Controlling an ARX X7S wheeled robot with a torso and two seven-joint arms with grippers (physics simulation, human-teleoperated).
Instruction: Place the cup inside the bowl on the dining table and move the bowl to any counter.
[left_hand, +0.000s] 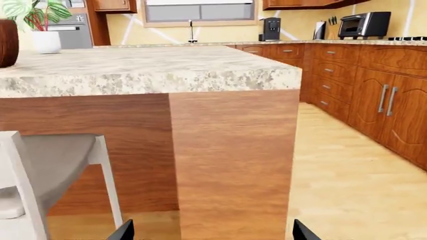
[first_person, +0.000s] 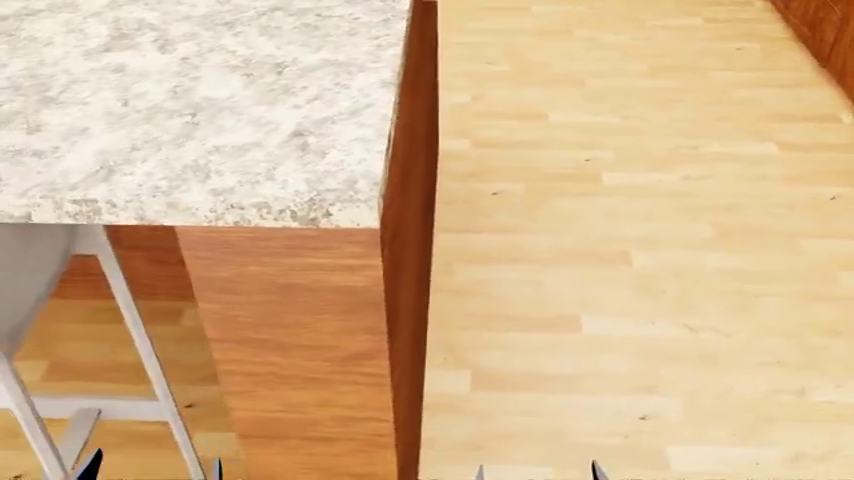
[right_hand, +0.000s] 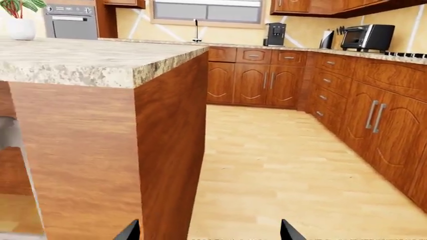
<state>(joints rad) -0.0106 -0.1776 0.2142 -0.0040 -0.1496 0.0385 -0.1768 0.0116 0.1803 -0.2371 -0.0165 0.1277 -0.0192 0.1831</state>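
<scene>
Through the left wrist camera I am looking at the table (left_hand: 147, 67), a thick slab of pale speckled stone with a rough-flecked edge, sitting on a base of glossy reddish wood grain. At the picture's left edge, near the slab's front edge, a curved sliver of the dark reddish-brown wooden bowl (left_hand: 7, 42) is showing, standing on the stone, with a white plant pot (left_hand: 45, 41) just behind it. The cup is not showing in any view. A white-framed chair (left_hand: 47, 175) with a grey seat is tucked beside the base. The left gripper (left_hand: 208, 232) is showing two dark fingertips held wide apart, with nothing between them. Beyond, the counter (left_hand: 347, 42) is running along wooden cabinets, carrying a black toaster oven (left_hand: 364, 24).

From the head camera I am seeing the table's (first_person: 187, 100) mottled corner from above, and pale plank flooring (first_person: 641, 250) beside it. Both grippers are barely peeking in at the lower edge.

Through the right wrist camera I am facing the table's (right_hand: 80, 60) corner. The right gripper (right_hand: 209, 231) is likewise standing spread apart, holding nothing.
</scene>
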